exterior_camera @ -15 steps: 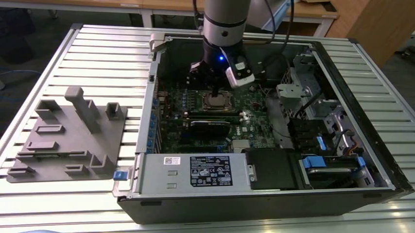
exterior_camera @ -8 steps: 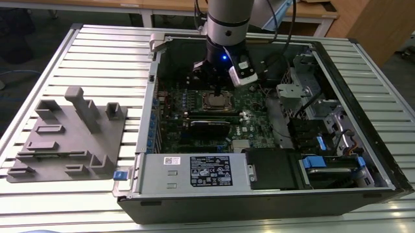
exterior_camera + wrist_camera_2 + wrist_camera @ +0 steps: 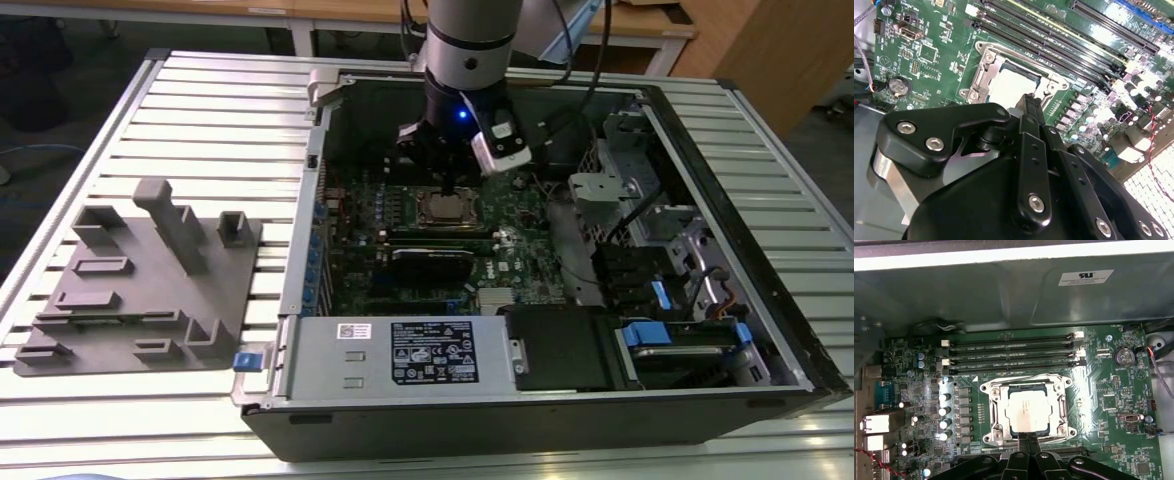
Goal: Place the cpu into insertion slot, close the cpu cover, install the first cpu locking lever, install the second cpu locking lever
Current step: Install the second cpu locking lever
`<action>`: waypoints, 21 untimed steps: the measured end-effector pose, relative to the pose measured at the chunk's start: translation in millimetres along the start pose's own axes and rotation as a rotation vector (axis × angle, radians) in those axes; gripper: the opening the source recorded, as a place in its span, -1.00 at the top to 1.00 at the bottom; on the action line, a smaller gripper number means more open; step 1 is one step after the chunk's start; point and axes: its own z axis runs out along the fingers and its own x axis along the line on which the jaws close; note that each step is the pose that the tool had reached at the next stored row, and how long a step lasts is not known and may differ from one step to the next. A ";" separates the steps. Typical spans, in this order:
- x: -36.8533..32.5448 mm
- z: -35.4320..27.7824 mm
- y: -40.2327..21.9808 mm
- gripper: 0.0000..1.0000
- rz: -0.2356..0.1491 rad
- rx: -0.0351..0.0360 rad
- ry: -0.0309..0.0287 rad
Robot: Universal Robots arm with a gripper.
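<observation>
Lying flat in the square insertion slot (image 3: 1026, 410) of the green circuit board (image 3: 1114, 405), the square silver-grey cpu (image 3: 1025, 411) faces up, with the thin silvery cpu cover (image 3: 996, 410) closed around it. The black tool (image 3: 1027, 441) stands at its edge, fingers pressed together, gripping nothing.

arm (image 3: 470, 40) over open PC case (image 3: 747, 250) | gripper (image 3: 445, 186) just above cpu (image 3: 446, 209) in insertion slot (image 3: 424, 222) | grey fixture (image 3: 147, 290) on exterior view's left

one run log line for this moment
cpu: seated in insertion slot | cpu cover: down | claw: at socket edge
</observation>
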 end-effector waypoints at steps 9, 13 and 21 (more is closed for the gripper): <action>-1.0 1.5 6.2 0.79 0.000 -0.0001 0.0001; -3.0 1.9 7.1 0.79 0.000 -0.0002 0.0001; -3.2 1.9 7.4 0.79 0.000 -0.0002 0.0001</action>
